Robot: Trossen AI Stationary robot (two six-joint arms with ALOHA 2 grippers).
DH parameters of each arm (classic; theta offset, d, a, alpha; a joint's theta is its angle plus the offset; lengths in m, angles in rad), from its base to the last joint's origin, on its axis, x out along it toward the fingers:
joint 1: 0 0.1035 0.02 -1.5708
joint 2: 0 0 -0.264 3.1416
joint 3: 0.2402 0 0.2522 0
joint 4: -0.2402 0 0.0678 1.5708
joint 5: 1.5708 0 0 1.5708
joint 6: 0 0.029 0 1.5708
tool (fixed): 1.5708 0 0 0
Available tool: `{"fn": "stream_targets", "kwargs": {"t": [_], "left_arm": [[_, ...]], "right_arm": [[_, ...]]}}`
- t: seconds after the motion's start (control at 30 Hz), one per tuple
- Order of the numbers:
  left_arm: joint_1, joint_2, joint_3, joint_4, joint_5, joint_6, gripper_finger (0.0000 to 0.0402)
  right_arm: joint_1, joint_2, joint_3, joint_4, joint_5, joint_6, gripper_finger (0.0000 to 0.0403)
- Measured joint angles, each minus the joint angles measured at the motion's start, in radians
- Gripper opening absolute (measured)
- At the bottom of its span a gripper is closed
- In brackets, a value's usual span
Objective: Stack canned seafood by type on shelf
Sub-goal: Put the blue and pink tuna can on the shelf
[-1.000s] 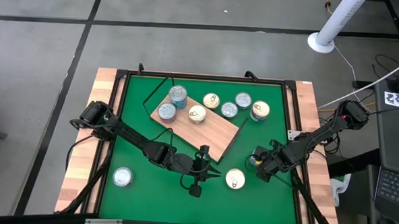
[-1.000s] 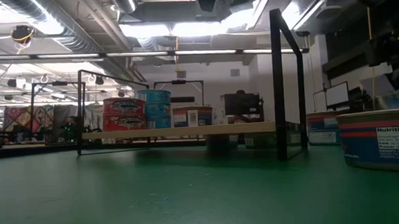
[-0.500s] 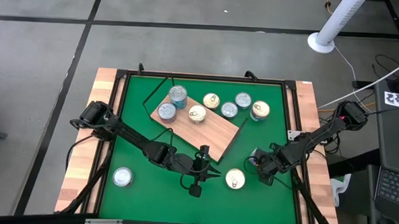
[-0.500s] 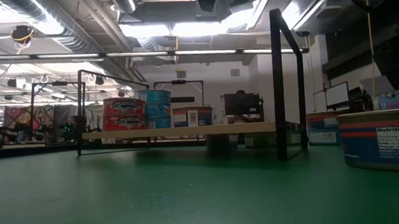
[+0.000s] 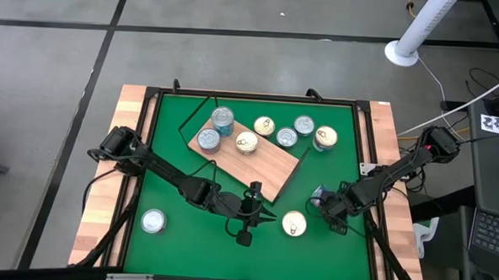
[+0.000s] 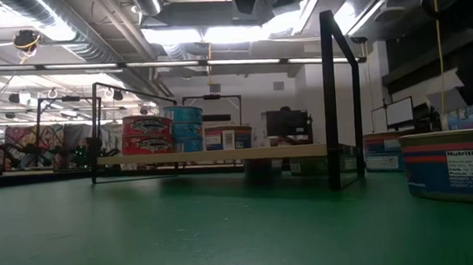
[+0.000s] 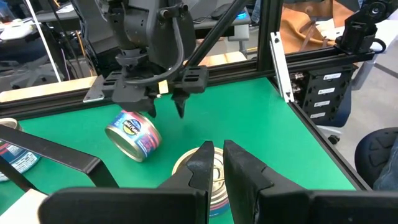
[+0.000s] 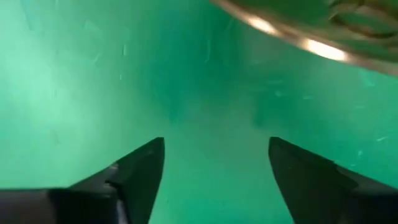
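Note:
The shelf [image 5: 257, 167] stands askew on the green mat; several tins sit at its far end, among them a silver-lidded one [image 5: 223, 117] and a cream-lidded one [image 5: 246, 142]. My right gripper [image 7: 166, 107] hangs open, pointing down, right of the shelf. A blue-and-pink labelled tin [image 7: 132, 134] lies tipped on the mat just beside its fingers, also seen from above [image 5: 318, 196]. My left gripper [image 7: 215, 155] is shut, holds nothing, and hovers by the shelf's near corner. A cream-lidded tin [image 5: 294, 224] stands on the mat between the two grippers.
Four more tins [image 5: 304, 125] [image 5: 325, 137] stand on the mat right of the shelf's far end. A silver-lidded tin [image 5: 152, 221] sits alone at the near left. Black shelf posts [image 6: 331, 102] rise from the board. Pale wooden rails [image 5: 127, 151] border the mat.
My right gripper has opened beside the blue-and-pink tin, turning a little as it did. The tin now shows beside the fingers, lying tipped on the mat. My left arm has kept still.

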Motion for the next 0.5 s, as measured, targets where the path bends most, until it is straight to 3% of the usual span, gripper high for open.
{"fn": "stream_targets", "kwargs": {"t": [0.23,0.5], "left_arm": [[0.000,0.000,0.000,0.000,0.000,0.000,0.0031],[0.000,0.000,0.000,0.000,0.000,0.000,0.0031]], "right_arm": [[0.000,0.000,0.000,-0.004,-0.098,-0.168,0.0325],[0.000,-0.050,0.002,-0.102,-0.106,-0.190,0.0328]]}}
